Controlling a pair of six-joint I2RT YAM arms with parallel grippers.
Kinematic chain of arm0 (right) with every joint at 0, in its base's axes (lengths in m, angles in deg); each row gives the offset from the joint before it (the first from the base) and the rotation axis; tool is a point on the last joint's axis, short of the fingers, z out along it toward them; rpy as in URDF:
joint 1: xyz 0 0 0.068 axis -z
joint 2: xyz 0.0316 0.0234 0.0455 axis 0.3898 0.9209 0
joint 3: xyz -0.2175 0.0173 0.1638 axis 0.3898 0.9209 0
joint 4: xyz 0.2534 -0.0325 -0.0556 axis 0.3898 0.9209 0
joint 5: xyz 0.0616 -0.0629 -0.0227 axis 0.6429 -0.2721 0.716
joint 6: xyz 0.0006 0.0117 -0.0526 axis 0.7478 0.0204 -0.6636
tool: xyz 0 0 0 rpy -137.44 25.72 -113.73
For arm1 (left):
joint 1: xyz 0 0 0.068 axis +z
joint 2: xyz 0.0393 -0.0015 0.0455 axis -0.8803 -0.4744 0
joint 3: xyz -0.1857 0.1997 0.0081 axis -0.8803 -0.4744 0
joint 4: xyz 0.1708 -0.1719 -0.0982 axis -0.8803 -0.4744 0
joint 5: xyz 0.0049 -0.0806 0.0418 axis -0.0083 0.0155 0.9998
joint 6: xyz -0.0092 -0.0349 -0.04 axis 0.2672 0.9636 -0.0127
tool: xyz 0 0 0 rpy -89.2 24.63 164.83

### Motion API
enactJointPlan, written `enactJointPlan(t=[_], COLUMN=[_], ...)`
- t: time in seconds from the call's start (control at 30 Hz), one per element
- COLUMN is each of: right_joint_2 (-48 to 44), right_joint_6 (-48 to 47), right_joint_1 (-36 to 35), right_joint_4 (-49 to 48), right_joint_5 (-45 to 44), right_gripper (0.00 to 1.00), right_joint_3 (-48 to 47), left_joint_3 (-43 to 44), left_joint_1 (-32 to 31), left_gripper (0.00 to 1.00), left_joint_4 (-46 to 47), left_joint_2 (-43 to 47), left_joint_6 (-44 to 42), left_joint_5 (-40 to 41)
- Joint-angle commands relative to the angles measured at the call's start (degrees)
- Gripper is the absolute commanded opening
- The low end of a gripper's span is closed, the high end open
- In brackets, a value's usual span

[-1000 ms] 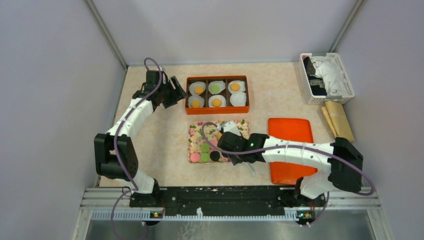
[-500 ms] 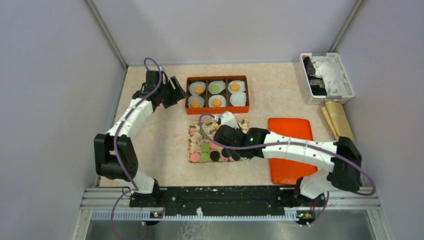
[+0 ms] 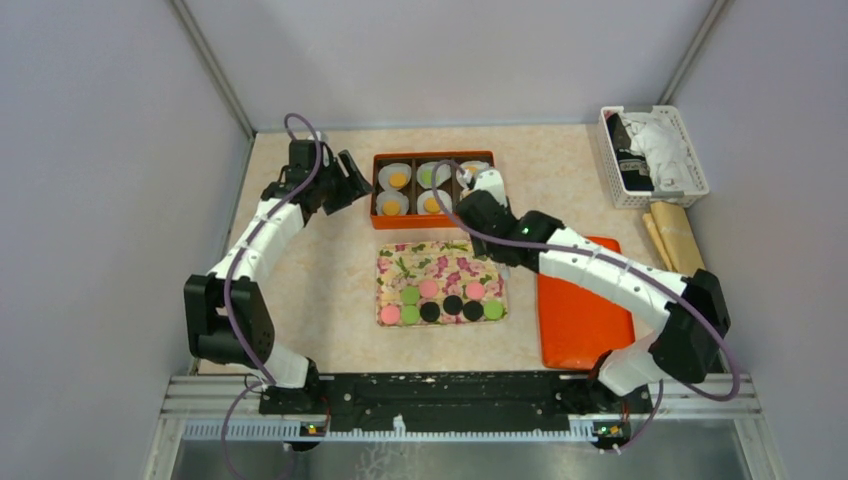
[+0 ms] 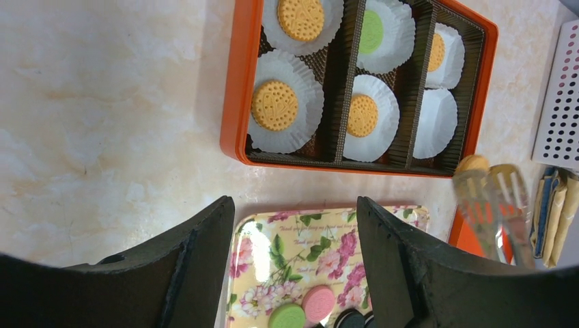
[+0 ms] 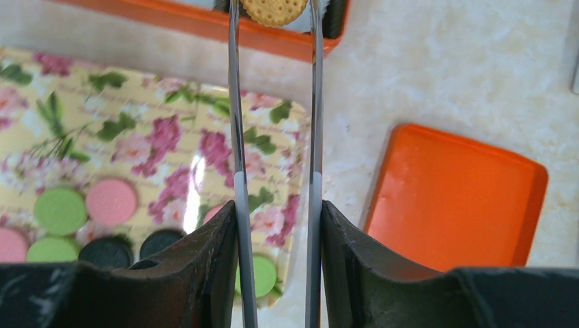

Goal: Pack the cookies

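Observation:
Several cookies, pink (image 3: 390,314), green (image 3: 410,294) and black (image 3: 430,311), lie on the floral tray (image 3: 440,262). The orange box (image 3: 376,195) holds white paper cups with orange cookies (image 4: 274,105) and one green cookie (image 4: 371,31); one cup (image 4: 436,123) is empty. My right gripper (image 3: 478,200) (image 5: 276,212) is shut on metal tongs (image 5: 237,137), which pinch an orange cookie (image 5: 274,10) at the box's near right corner. The tongs also show in the left wrist view (image 4: 491,205). My left gripper (image 3: 350,185) (image 4: 295,205) is open and empty, left of the box.
An orange lid (image 3: 585,310) lies right of the floral tray, under my right arm. A white basket (image 3: 655,155) with cloth stands at the back right, and tan packets (image 3: 678,240) lie in front of it. Grey walls close in on both sides.
My right arm has swung from over the floral tray back to the orange box, carrying the tongs with an orange cookie. The tray's cookies are now uncovered. The left arm has not moved.

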Motion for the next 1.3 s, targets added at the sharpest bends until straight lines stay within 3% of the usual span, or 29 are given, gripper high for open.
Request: enactJointPlan(t=[0.0, 0.57, 0.9, 1.27], right_joint_2=[1.3, 10.8, 12.9, 12.6], right_joint_6=[-4.1, -7.3, -7.2, -6.7], right_joint_1=[5.6, 14.9, 15.2, 15.1], right_joint_4=[-6.9, -13.4, -13.4, -12.1], right_joint_5=[0.1, 6.6, 6.9, 4.3], right_gripper=[0.07, 0.07, 0.09, 0.38], right_joint_3=[-4.9, -5.5, -4.7, -6.0], left_joint_3=[0.2, -0.1, -0.2, 0.3], left_joint_1=[-0.1, -0.1, -0.1, -0.1], left_gripper=[0.72, 0.72, 0.72, 0.73], left_joint_4=[0.8, 1.4, 1.2, 0.0], left_joint_2=[2.4, -0.2, -0.4, -1.7], left_joint_6=[-2.3, -2.4, -2.4, -1.9], left_joint_5=[2.0, 1.6, 1.7, 2.7])
